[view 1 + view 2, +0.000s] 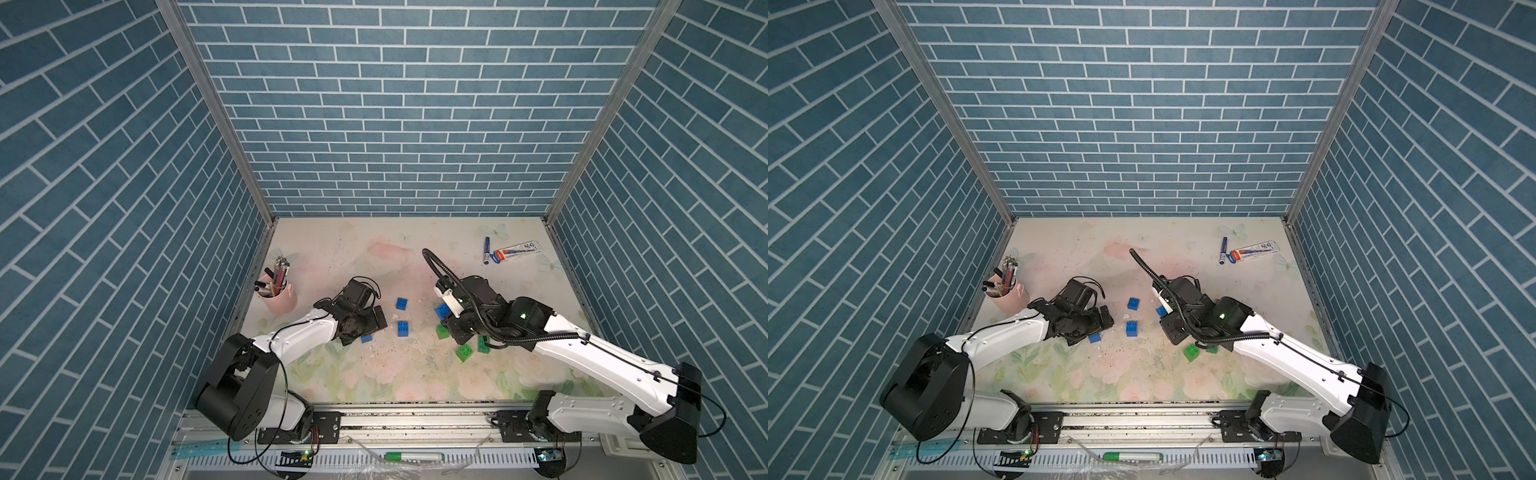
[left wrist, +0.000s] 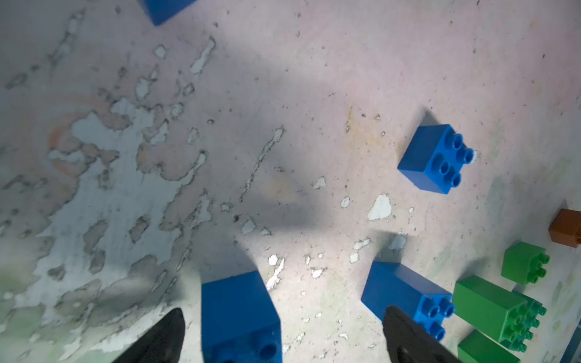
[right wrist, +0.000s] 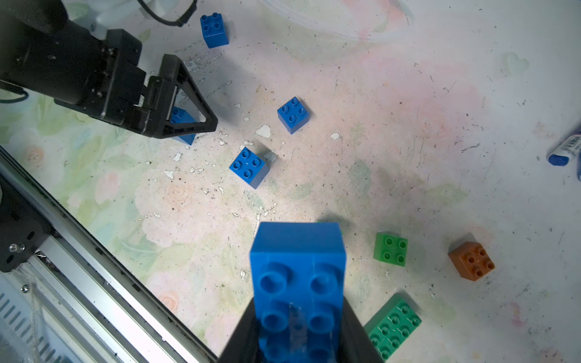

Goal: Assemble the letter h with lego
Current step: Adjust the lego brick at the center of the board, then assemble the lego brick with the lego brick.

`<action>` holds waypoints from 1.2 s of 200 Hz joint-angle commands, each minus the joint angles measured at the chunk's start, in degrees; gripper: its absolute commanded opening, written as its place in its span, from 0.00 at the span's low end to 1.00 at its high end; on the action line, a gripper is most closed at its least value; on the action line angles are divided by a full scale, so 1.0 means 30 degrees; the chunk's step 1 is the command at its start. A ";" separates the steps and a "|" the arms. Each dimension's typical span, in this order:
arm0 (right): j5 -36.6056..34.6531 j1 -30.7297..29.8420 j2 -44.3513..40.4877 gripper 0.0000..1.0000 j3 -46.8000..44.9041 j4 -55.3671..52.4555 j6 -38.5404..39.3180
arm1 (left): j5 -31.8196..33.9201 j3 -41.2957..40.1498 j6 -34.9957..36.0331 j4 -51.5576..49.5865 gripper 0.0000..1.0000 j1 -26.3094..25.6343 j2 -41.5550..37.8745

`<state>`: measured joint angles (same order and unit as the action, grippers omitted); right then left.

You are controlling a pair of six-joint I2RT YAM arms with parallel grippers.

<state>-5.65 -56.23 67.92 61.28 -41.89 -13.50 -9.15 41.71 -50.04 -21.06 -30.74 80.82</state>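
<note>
My right gripper (image 3: 298, 330) is shut on a long blue lego brick (image 3: 297, 276), held studs up above the table; in a top view this brick (image 1: 441, 309) shows at the gripper (image 1: 449, 322). My left gripper (image 2: 284, 314) is open and low over the table, with a square blue brick (image 2: 239, 317) between its fingers, close to one finger (image 2: 171, 327). Two more square blue bricks (image 1: 402, 303) (image 1: 403, 329) lie between the arms. Green bricks (image 3: 390, 248) (image 3: 393, 327) and an orange brick (image 3: 471, 261) lie under the right arm.
A pink cup of pens (image 1: 278, 295) stands at the left wall. A blue marker (image 1: 486, 250) and a small carton (image 1: 517, 252) lie at the back right. Another blue brick (image 3: 214, 30) sits behind the left gripper. The metal rail (image 1: 415, 419) runs along the front edge.
</note>
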 commanded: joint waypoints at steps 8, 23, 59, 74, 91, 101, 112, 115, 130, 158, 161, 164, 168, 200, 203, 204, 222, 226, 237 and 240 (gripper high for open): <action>0.0612 -0.0008 -0.0056 0.00 -0.0265 0.0149 0.0100 | -0.0048 0.0557 0.0187 0.0267 0.99 -0.0153 0.0603; 0.0822 -0.0008 0.0086 0.00 -0.0297 0.0022 0.0270 | -0.0001 0.0792 0.0298 0.0227 0.99 -0.0153 0.0788; 0.1390 -0.0008 0.0372 0.00 -0.0225 -0.0114 0.0673 | 0.0004 0.1482 0.0632 0.0077 0.99 -0.0153 0.1254; 0.1618 -0.0008 0.0515 0.00 -0.0138 -0.0180 0.0804 | -0.0042 0.1750 0.0744 0.0016 0.99 -0.0153 0.1479; 0.1856 -0.0027 0.0680 0.00 -0.0063 -0.0268 0.0939 | -0.0056 0.1985 0.0882 -0.0069 0.99 -0.0153 0.1653; 0.1916 -0.0037 0.0738 0.00 -0.0020 -0.0297 0.0980 | -0.0055 0.2058 0.0892 -0.0098 0.99 -0.0155 0.1655; 0.2011 -0.0033 0.0797 0.00 -0.0007 -0.0380 0.1038 | -0.0056 0.2197 0.0987 -0.0237 0.99 -0.0168 0.1655; 0.2042 -0.0040 0.0827 0.00 -0.0006 -0.0380 0.1067 | -0.0056 0.2229 0.1000 -0.0307 0.99 -0.0155 0.1655; 0.2207 -0.0037 0.0914 0.00 0.0046 -0.0544 0.1202 | 0.0375 0.2761 0.1423 -0.1328 0.99 -0.0084 0.1432; 0.2568 -0.0320 0.1646 0.00 0.0754 -0.1390 0.1716 | 0.0787 0.3279 0.2239 -0.3366 0.99 0.1291 -0.0429; 0.2584 -0.0343 0.1760 0.00 0.0870 -0.1451 0.1804 | 0.0741 0.3313 0.2344 -0.3661 0.99 0.1613 -0.0715; 0.2634 -0.0372 0.1903 0.00 0.0961 -0.1510 0.1869 | 0.0659 0.3361 0.2408 -0.3950 0.99 0.1917 -0.1003; 0.2707 -0.0373 0.2071 0.00 0.1137 -0.1598 0.1967 | 0.0505 0.3401 0.2490 -0.4257 0.99 0.2413 -0.1360; 0.3121 -0.0506 0.4036 0.00 0.3056 -0.2246 0.3098 | -0.0554 0.3921 0.3549 -0.6729 0.99 0.6891 -0.4837; 0.3118 -0.0528 0.4231 0.00 0.3248 -0.2272 0.3225 | -0.0558 0.3997 0.3734 -0.6952 0.99 0.7242 -0.5107; 0.3116 -0.0531 0.4301 0.00 0.3306 -0.2285 0.3261 | -0.0571 0.4026 0.3806 -0.7027 0.99 0.7295 -0.5183; 0.3340 -0.0531 0.5616 0.00 0.4483 -0.2376 0.3964 | -0.0477 0.4444 0.4955 -0.8453 0.99 0.9131 -0.6251; 0.3410 -0.0560 0.5951 0.00 0.4805 -0.2446 0.4114 | -0.0542 0.4478 0.5194 -0.8733 0.99 0.9527 -0.6394; 0.3436 -0.0564 0.6949 0.00 0.5665 -0.2672 0.4550 | -0.0871 0.4372 0.5821 -0.9288 0.99 1.0436 -0.6685; 0.3868 -0.0572 0.7243 0.00 0.5878 -0.2710 0.4685 | -0.0839 0.4303 0.5889 -0.9425 0.99 1.0604 -0.6763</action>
<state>3.36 -57.58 84.82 74.46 -47.57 -5.04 -10.39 54.70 -38.22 -40.42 -3.33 61.78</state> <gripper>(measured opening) 0.345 0.994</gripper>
